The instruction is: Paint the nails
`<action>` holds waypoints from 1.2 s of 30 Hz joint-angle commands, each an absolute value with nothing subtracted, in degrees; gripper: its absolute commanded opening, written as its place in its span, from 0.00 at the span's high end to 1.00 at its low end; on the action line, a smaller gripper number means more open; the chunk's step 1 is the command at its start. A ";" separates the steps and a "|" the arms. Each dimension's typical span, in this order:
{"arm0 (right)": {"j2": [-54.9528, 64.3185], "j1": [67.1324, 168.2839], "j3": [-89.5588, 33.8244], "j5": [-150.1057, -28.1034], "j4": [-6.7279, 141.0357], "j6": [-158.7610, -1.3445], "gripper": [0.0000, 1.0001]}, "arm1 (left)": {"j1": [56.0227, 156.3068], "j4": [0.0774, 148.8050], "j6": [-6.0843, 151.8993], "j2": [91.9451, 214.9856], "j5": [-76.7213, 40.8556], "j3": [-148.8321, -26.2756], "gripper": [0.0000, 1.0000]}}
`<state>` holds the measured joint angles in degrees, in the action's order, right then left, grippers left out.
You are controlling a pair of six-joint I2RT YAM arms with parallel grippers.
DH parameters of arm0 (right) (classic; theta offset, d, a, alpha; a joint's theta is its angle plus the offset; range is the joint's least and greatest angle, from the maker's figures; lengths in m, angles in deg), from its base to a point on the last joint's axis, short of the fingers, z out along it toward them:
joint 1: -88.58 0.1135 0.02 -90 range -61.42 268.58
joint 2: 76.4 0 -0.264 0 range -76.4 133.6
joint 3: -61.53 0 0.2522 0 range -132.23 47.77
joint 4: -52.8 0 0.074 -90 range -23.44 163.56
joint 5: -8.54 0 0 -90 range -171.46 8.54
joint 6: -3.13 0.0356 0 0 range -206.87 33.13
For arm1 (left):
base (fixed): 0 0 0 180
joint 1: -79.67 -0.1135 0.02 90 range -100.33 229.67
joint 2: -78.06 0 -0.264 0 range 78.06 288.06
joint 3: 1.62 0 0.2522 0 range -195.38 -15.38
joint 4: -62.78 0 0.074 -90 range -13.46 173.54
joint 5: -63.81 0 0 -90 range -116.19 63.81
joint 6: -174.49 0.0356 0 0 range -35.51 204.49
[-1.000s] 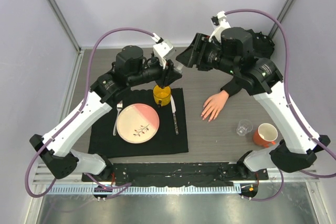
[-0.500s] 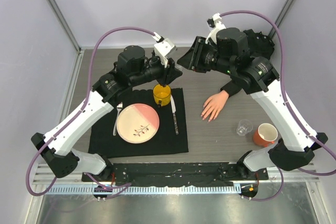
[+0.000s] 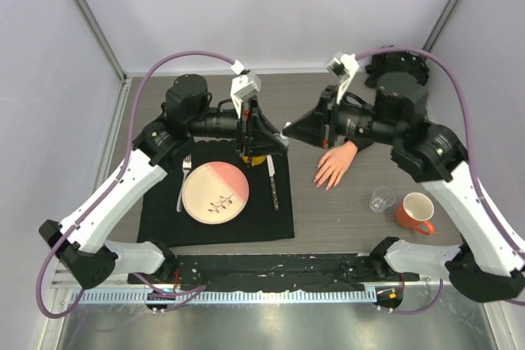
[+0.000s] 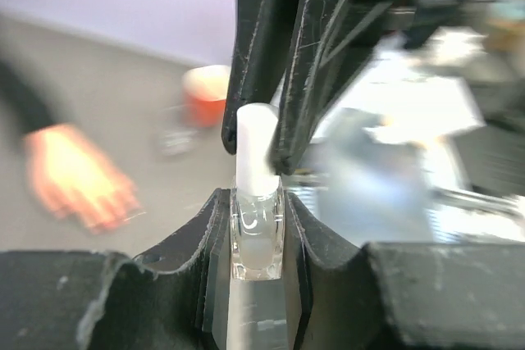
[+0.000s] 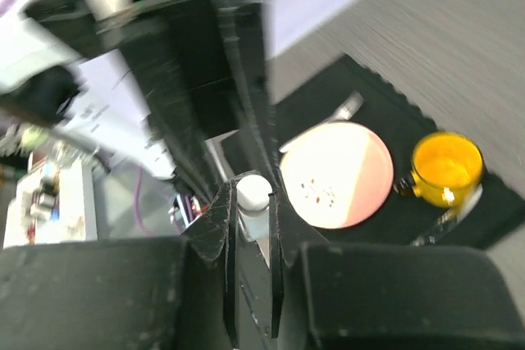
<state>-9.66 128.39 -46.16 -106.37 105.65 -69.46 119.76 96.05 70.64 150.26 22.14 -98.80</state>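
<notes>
Nearest the arm bases, closer in than the mannequin hand [image 3: 336, 163] and to its right, an orange mug [image 3: 417, 211] stands on the grey desk [image 3: 328, 219]. A small clear glass [image 3: 381, 199] stands just beside the mug, on the side toward the hand. Left of the hand and a little nearer lies a black mat [image 3: 164, 219] carrying a pink and cream plate [image 3: 215, 192]. A fork [image 3: 184, 179] lies on the side of the plate away from the hand, and a knife [image 3: 272, 179] lies between plate and hand. The hand rests palm down, fingers spread toward the near edge, its black sleeve [image 3: 362, 138] running off behind it. The nails [image 3: 326, 184] sit at those fingertips, too small to make out, and nothing touches them. Left of the hand and slightly beyond it, a yellow cup [image 5: 447, 168] stands at the mat's far edge, partly hidden in the top view. Above the cup, raised off the desk, the two grippers meet tip to tip. The left gripper [image 4: 257, 206] is clamped on the body of a small clear bottle [image 4: 257, 239]. The right gripper [image 5: 251, 202] is closed tight on the bottle's white cap [image 4: 257, 149]. The bottle is well apart from the hand.
</notes>
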 commanded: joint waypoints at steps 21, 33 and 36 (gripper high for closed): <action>-4.60 128.92 -67.35 -97.74 119.89 -71.49 0.30 | 119.74 85.67 68.91 152.33 33.06 -106.44 1.00; 0.85 129.01 -71.76 -92.29 124.04 -59.28 0.35 | 123.08 104.84 91.86 149.43 1.60 -106.53 1.00; 2.52 129.01 -73.52 -91.23 124.83 -56.47 0.37 | 124.40 105.46 93.45 149.08 -4.12 -106.44 1.00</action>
